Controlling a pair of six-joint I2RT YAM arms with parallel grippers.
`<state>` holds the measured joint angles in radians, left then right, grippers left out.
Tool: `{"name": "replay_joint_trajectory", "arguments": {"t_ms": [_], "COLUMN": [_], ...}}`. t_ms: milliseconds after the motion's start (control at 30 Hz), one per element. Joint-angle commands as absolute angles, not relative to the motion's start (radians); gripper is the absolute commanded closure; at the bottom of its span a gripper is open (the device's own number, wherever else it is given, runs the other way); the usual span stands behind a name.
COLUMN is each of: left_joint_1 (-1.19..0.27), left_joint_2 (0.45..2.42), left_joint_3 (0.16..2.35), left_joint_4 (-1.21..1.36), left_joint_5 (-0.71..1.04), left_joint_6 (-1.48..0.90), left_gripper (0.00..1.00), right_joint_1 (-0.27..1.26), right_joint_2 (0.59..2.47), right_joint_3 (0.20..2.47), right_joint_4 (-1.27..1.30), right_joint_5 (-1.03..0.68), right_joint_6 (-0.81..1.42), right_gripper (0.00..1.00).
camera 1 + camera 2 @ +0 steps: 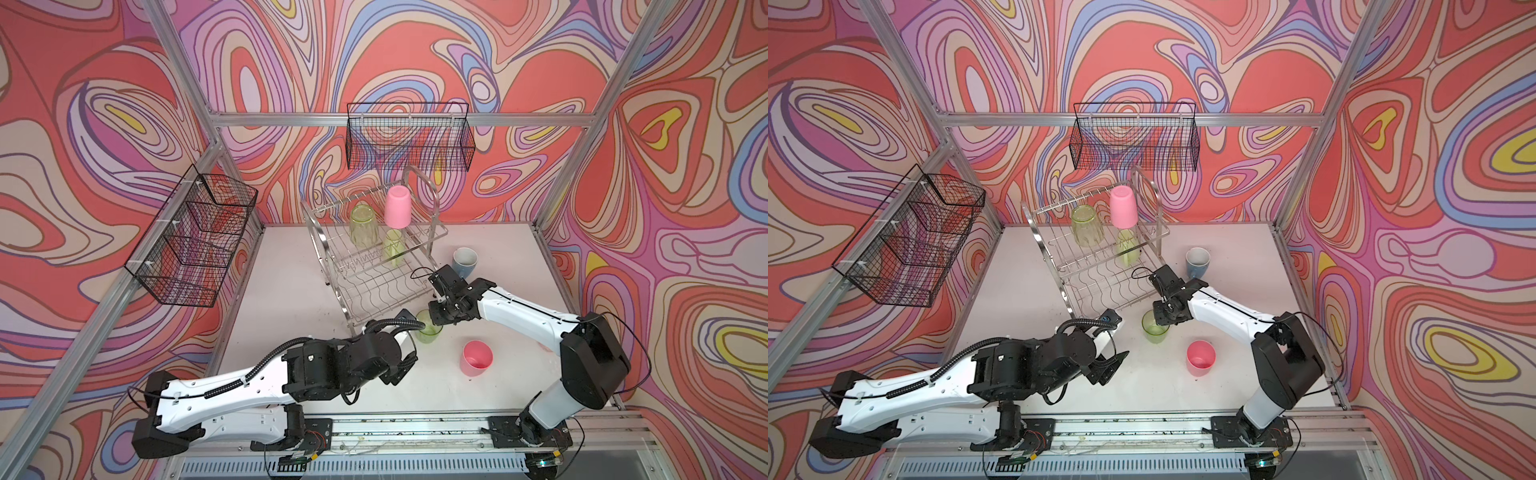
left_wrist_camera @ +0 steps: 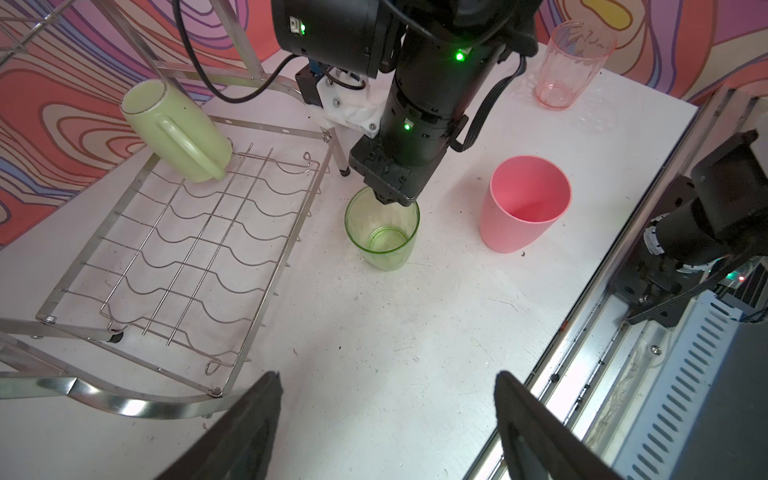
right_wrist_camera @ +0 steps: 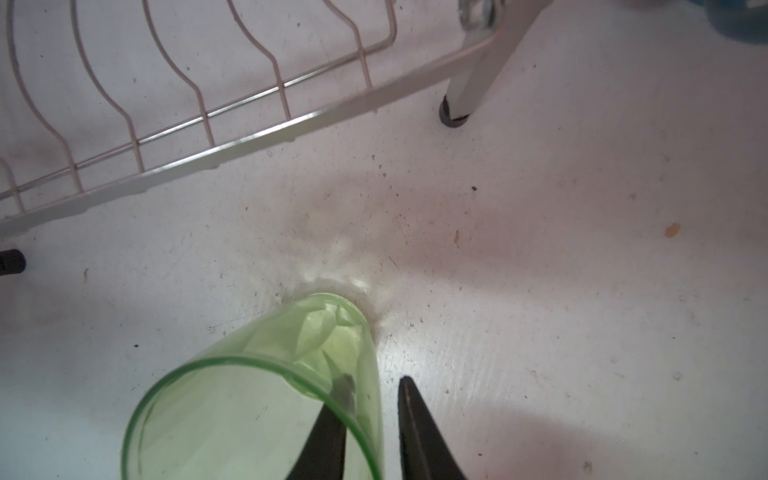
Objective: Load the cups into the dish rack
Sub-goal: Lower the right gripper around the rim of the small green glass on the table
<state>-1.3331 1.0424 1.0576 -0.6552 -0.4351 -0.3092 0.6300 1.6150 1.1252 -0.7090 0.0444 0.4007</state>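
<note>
One scuffed white table amid swirl-patterned walls; left gripper wide, right gripper narrow astride green cup rim.

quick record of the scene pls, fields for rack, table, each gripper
dish rack: inverted green cup, inverted pink tumbler, pale-green mug
table: upright green cup, upright pink tumbler, blue mug, pinkish clear cup
left gripper: open, empty
right gripper: one finger inside upright green cup, one outside; grip unclear
</note>
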Motion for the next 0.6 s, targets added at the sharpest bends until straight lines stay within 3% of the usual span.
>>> {"name": "replay_joint_trajectory", "arguments": {"t_ms": [0,300,567], "left_joint_1": [-1.347,-1.352,-1.357], "left_joint_2": [1.047,1.047,1.066], "left_joint_3": [1.046,1.042,1.008], "left_joint_4": [-0.66,-0.647,-0.576], "left_joint_5": [-0.464,-0.456,-0.416], "left_joint_6": [-0.346,-0.4,-0.513], "left_gripper": [0.17,0.17,0.17], "right_joint_1": [0.637,0.637,0.637], "right_joint_2": [1.628,1.532,1.388], "right_joint_3": [1.105,1.092,1.035], "right_joint_4": [-0.686,-0.685,-0.644], "right_joint_5": [0.041,0.043,0.048], "right_joint_6": [0.383,0.38,0.379], "right_gripper": [0.8,0.96,1.0]}}
